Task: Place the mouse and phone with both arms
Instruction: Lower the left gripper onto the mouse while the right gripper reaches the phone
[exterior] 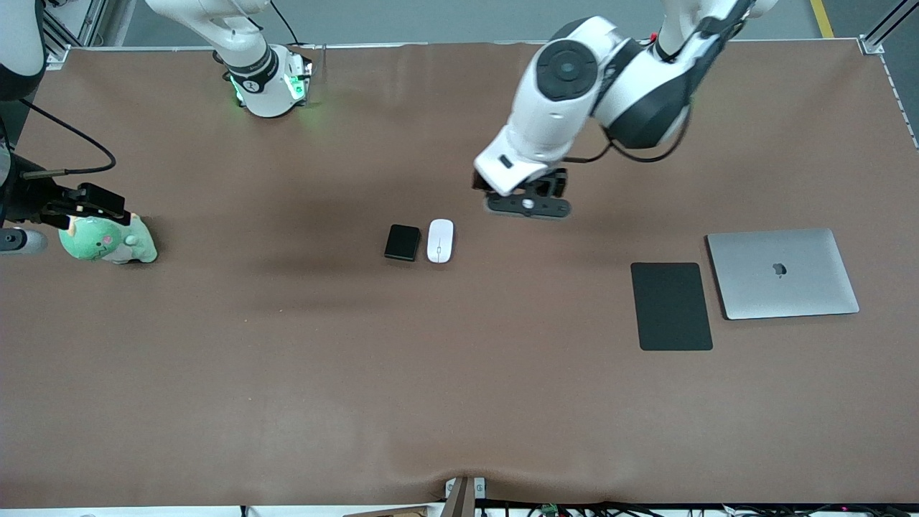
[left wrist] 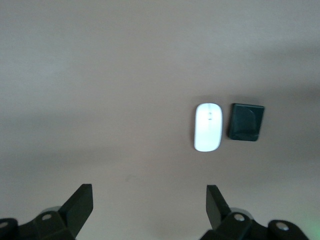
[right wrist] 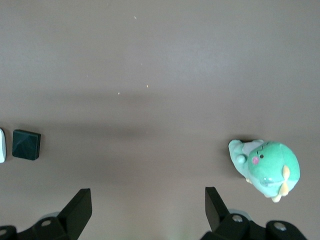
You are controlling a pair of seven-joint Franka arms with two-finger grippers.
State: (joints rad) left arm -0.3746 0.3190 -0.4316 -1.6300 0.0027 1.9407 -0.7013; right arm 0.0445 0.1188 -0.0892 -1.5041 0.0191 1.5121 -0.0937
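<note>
The white mouse [exterior: 440, 240] and the small black phone [exterior: 402, 242] lie side by side mid-table, the phone toward the right arm's end. My left gripper [exterior: 529, 206] hangs open and empty over bare table, a little toward the left arm's end from the mouse. In the left wrist view the mouse [left wrist: 208, 127] and phone [left wrist: 246, 121] lie ahead of the open left gripper [left wrist: 148, 200]. My right gripper [exterior: 90, 208] is up in the air at the right arm's end, open and empty [right wrist: 148, 202]. The right wrist view shows the phone [right wrist: 26, 144] and a sliver of the mouse [right wrist: 1, 145].
A green plush toy [exterior: 108, 240] [right wrist: 267, 168] sits on the brown table cover under the right arm. A large flat black mat [exterior: 671, 306] and a closed silver laptop [exterior: 782, 273] lie side by side toward the left arm's end.
</note>
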